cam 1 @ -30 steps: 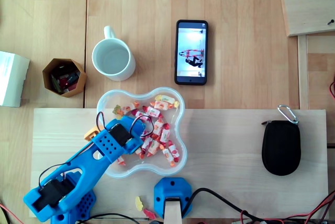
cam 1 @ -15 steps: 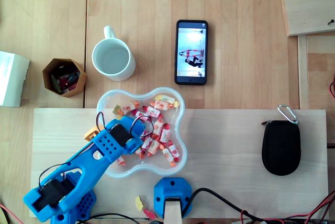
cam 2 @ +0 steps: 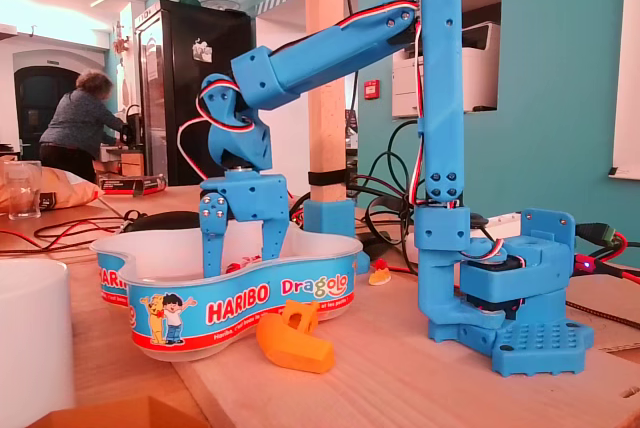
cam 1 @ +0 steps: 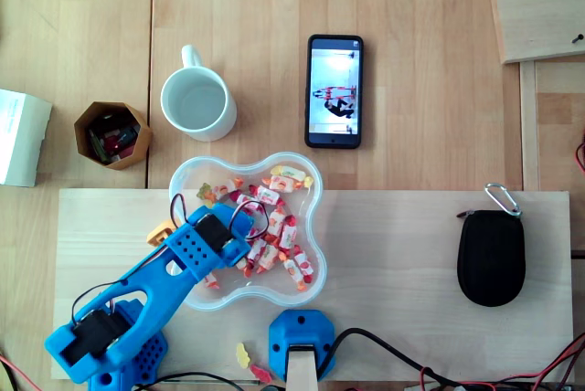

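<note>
Gripper (cam 2: 242, 256) hangs in the near-left lobe of the tub (cam 2: 240, 300), fingers spread, with the tips down well below the rim over the wrapped candies (cam 1: 277, 227). Risk: the sweets lie heaped and loose, so a closure may grab several or none. A finger near the wall could snag the light tub and shove it toward the orange piece (cam 2: 294, 340).

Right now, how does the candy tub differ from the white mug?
The candy tub is clear, lobed and holds wrapped sweets; the mug is white, round and looks empty. The tub is wider, the mug narrower with a handle. The open gripper dips into the tub; the mug stands apart. Both are upright, open-topped.
</note>
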